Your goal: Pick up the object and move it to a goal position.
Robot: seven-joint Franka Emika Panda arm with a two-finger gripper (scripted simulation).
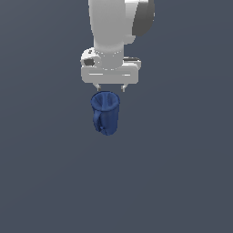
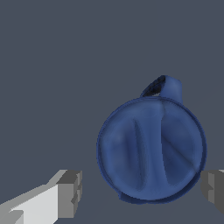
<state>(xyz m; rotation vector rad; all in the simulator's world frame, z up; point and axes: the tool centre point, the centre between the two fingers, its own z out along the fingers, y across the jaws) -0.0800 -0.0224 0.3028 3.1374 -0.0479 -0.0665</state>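
The object is a dark blue lidded pitcher standing upright on the grey floor, its loop handle [image 1: 97, 119] turned toward the exterior view's left. My gripper [image 1: 109, 87] hangs just above its rim, open and holding nothing. In the wrist view I look down onto the pitcher's closed lid, with the handle [image 2: 164, 87] sticking out from its rim. One grey fingertip [image 2: 70, 192] sits well off one side of the pitcher and the other fingertip [image 2: 213, 186] just off the opposite side, so the gripper [image 2: 141, 190] spans it off-centre.
A plain dark grey floor [image 1: 182, 173] surrounds the pitcher on all sides. The white arm [image 1: 111, 32] rises straight up behind the gripper.
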